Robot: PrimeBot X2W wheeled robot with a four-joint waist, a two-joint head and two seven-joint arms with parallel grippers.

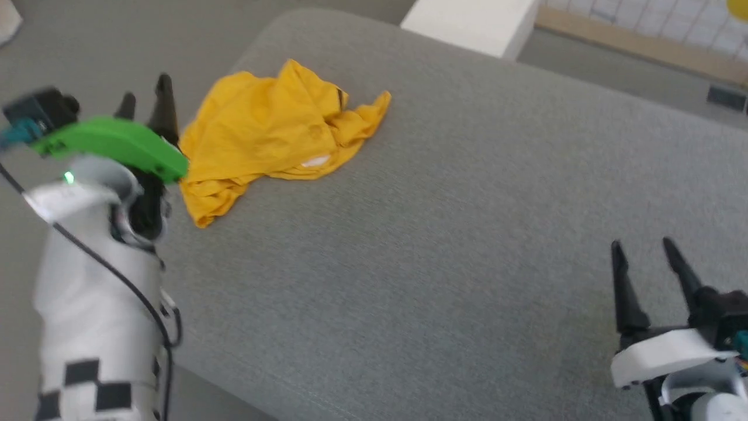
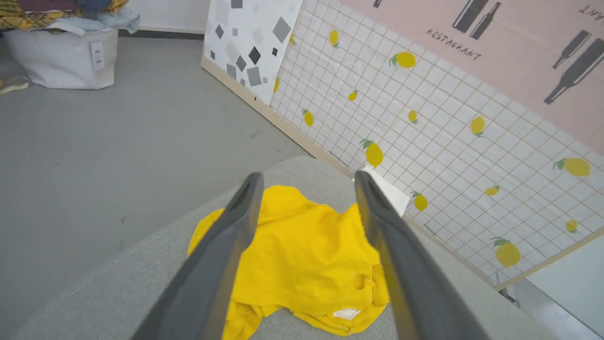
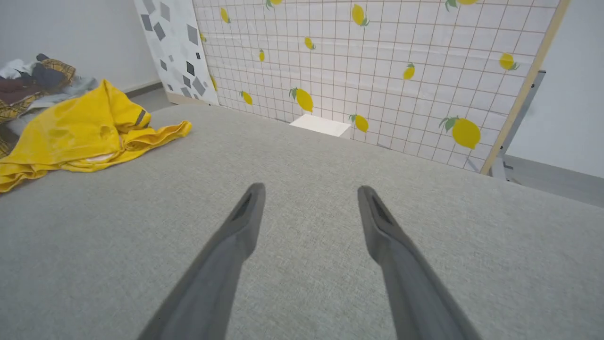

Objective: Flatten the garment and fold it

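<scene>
Left claw at left edge of table: jaws spread wide, nothing gripped, poised just beside garment. Garment seen crumpled in heap near table's far left corner, mustard-yellow, small white patch showing at near edge. Judged light, limp, prone to drape and bunch when lifted, not fragile. Hold best taken at loose outer edge: flap at right, or tail at near left, pinched thin. Right claw at far right: jaws apart, empty, well apart from garment.
</scene>
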